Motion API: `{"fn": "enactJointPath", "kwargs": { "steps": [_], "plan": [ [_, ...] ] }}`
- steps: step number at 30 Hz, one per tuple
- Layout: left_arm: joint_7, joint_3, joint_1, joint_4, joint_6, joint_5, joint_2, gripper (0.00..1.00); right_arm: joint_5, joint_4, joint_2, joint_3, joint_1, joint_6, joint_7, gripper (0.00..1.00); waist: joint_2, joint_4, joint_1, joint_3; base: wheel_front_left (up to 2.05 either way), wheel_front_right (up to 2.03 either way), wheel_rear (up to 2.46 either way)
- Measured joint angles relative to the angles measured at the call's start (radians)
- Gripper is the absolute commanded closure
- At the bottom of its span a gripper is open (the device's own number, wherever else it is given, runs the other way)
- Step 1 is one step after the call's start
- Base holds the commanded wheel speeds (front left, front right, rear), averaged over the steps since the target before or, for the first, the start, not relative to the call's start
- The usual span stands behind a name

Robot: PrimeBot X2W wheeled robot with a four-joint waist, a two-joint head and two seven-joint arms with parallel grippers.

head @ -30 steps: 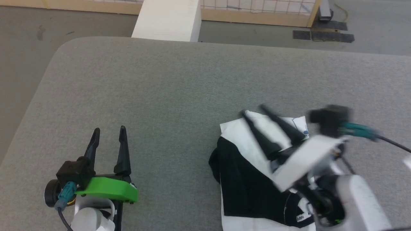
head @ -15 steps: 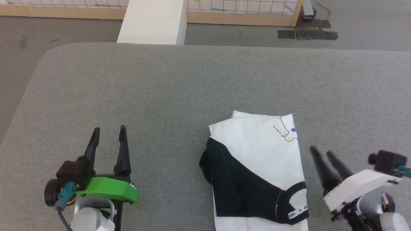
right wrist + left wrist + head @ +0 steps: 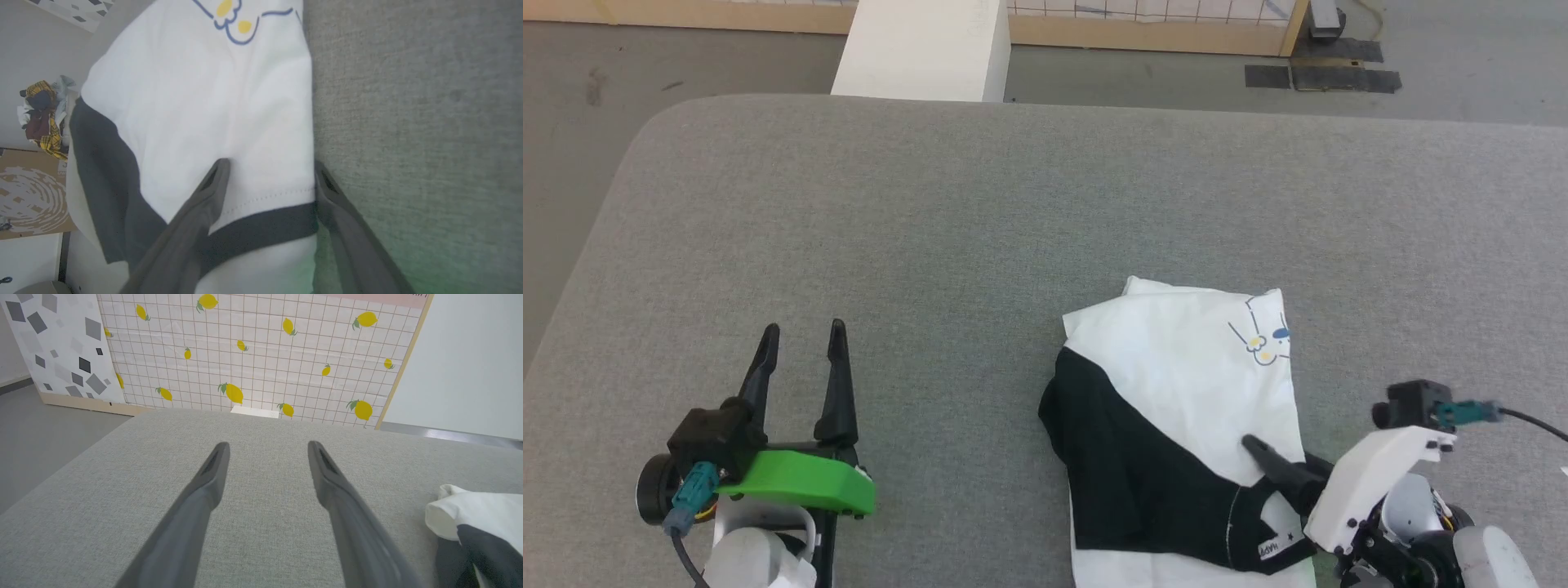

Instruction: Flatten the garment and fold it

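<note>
The garment point(image 3: 1192, 367) lies folded into a compact rectangle on the grey padded table point(image 3: 931, 204), right of centre; its white panel with a small cartoon print faces up and a black section crosses the near left. It also appears as the garment point(image 3: 474, 510) at the right edge of the left wrist view. My right gripper point(image 3: 1258, 451) is low over the garment's near right edge by the black collar band. In the right wrist view this gripper point(image 3: 271, 164) is open: one finger rests over the white cloth point(image 3: 204, 94), the other runs along its right edge. My left gripper point(image 3: 804, 328) stands open and empty at the lower left, as the left wrist view point(image 3: 267, 444) confirms.
A white block point(image 3: 923, 49) stands just beyond the table's far edge, with a lemon-patterned panel point(image 3: 245, 355) behind it. The table's rounded left corner point(image 3: 662, 122) drops to the grey floor. A heap of other clothes point(image 3: 41, 110) lies off the table.
My right gripper swung off the garment toward the near right, then came back onto its near right edge. The camera shifted a little. The left arm has not moved.
</note>
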Motion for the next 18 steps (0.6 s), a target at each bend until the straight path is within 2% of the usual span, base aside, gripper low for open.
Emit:
{"fn": "enactJointPath", "kwargs": {
  "steps": [1,2,3,4,6,10,12,14,18],
  "plan": [
    [0.000,-0.001,0.000,0.000,0.000,0.000,0.000,0.00,-0.007,-0.001,0.000,0.002,-0.003,0.000,0.022,0.49,0.0000,0.001,0.0000,0.000,0.00,0.00,0.00],
    [0.000,-0.001,0.000,0.000,0.000,0.000,0.000,0.00,-0.020,-0.007,0.000,0.005,-0.006,0.000,0.049,0.75,0.0000,0.002,0.0000,0.001,0.00,0.00,0.00],
    [0.000,-0.001,0.000,0.000,0.000,0.000,0.000,0.00,-0.033,-0.017,-0.001,0.007,-0.007,0.000,0.071,0.82,0.0000,0.002,0.0000,0.001,0.00,0.00,0.00],
    [0.000,-0.001,0.000,-0.001,0.000,0.000,0.000,0.00,-0.048,-0.029,-0.001,0.008,-0.007,0.000,0.091,1.00,0.0000,0.002,0.0000,0.001,0.00,0.00,0.00],
    [0.000,0.000,0.000,-0.003,0.001,0.000,0.000,0.00,-0.091,-0.055,-0.001,0.009,-0.007,0.000,0.118,1.00,0.0000,-0.001,0.0000,0.001,0.00,0.00,0.00],
    [0.000,0.005,0.000,-0.012,0.001,0.000,0.000,0.00,-0.299,-0.139,-0.003,0.038,-0.015,0.000,0.139,1.00,0.0000,-0.018,0.0000,0.001,0.00,0.00,0.00],
    [0.000,0.007,0.001,-0.015,0.001,0.002,-0.001,0.00,-0.374,-0.174,-0.043,0.077,-0.028,0.000,0.146,1.00,0.0000,-0.030,0.0000,0.001,0.00,0.00,0.00],
    [0.000,0.009,0.001,-0.020,0.001,0.010,-0.001,0.00,-0.429,-0.200,-0.117,0.125,-0.053,0.000,0.145,1.00,0.0000,-0.048,0.0000,0.002,0.00,0.00,0.00],
    [0.000,0.010,0.000,-0.038,0.001,0.018,-0.001,0.00,-0.476,-0.211,-0.252,0.183,-0.118,0.000,0.130,1.00,0.0000,-0.091,0.0000,0.007,0.00,0.00,0.00]
  ]
}}
